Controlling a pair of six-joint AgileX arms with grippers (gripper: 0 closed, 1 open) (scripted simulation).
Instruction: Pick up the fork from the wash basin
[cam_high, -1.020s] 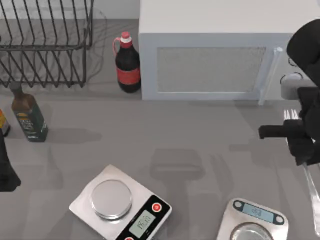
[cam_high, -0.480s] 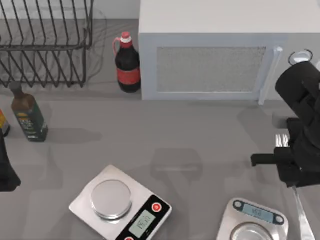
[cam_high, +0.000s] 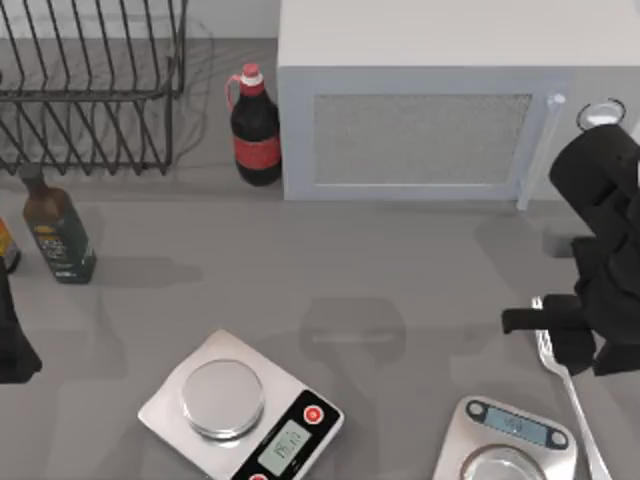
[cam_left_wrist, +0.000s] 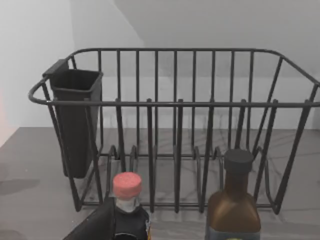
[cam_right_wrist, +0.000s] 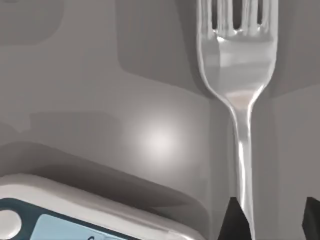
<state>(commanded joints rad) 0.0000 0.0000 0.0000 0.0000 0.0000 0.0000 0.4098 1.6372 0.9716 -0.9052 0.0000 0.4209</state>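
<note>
Right wrist view gives you what the top view half hides: the fork (cam_right_wrist: 239, 65) running tines-away from the camera, its thin handle passing between the two dark fingertips (cam_right_wrist: 231, 220), though whether they press it you cannot tell. In the top view your right gripper (cam_high: 580, 345) hangs over the tabletop (cam_high: 380, 270) at the right edge, the fork (cam_high: 562, 378) slanting beneath it beside a scale (cam_high: 505, 440) with a blue display, in front of the microwave (cam_high: 420, 100). Your left arm (cam_high: 12, 340) sits parked at the left edge, jaws unreadable, its camera facing a wire dish rack (cam_left_wrist: 175, 105) and two bottles
</note>
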